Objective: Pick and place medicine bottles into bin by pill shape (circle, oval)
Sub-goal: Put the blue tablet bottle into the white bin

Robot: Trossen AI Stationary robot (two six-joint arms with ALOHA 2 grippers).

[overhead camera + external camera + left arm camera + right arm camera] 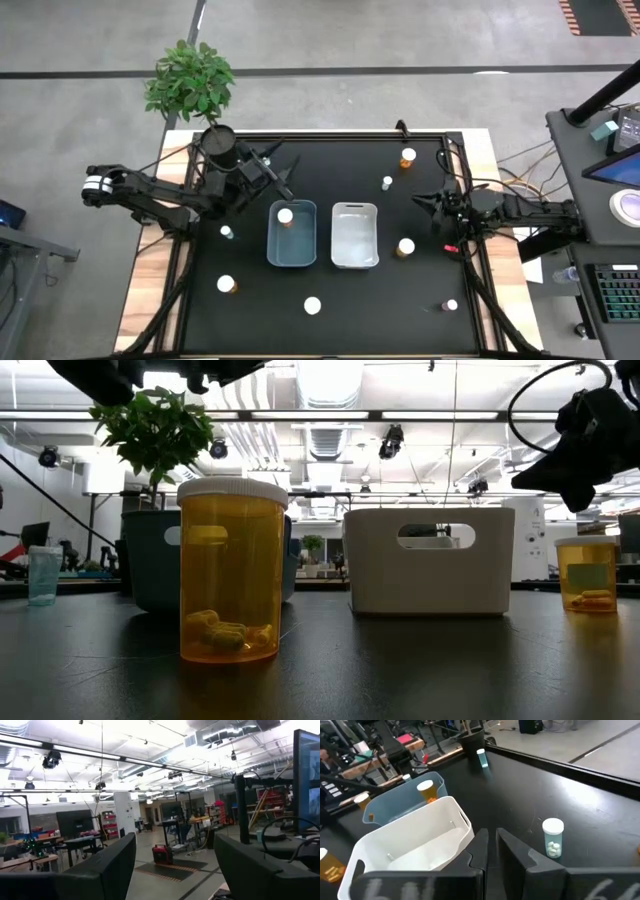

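Table (pixel 340 310): matte black top, wooden edges showing at both sides.
Blue bin (pixel 291 235): rounded rectangular tub, smooth plastic, left of centre; one orange bottle (pixel 285 215) with a white cap standing inside at its far end.
White bin (pixel 354 235): same shape, glossy white, handle cut-outs in the end walls, touching or just beside the blue one; no bottle visible inside.
Medicine bottles: scattered on the black top around both bins; round white caps from above.
Front bottle (pixel 231 570): translucent orange cylinder, ribbed white cap, a few elongated pills at the bottom.
Small clear bottle (pixel 552 837): white cap, pale pills inside, shape hard to make out.
Right-side bottle (pixel 585 573): orange, label on its face, white cap visible below the dark arm.
Left gripper (pixel 285 176): raised near the back left by the plant pot (pixel 218 146), fingers spread wide, holding nothing; wrist view aimed into the room.
Right gripper (pixel 424 201): at the right edge, fingers nearly together with a thin gap, nothing between them.
Plant (pixel 190 82): leafy green, partly beyond the table.
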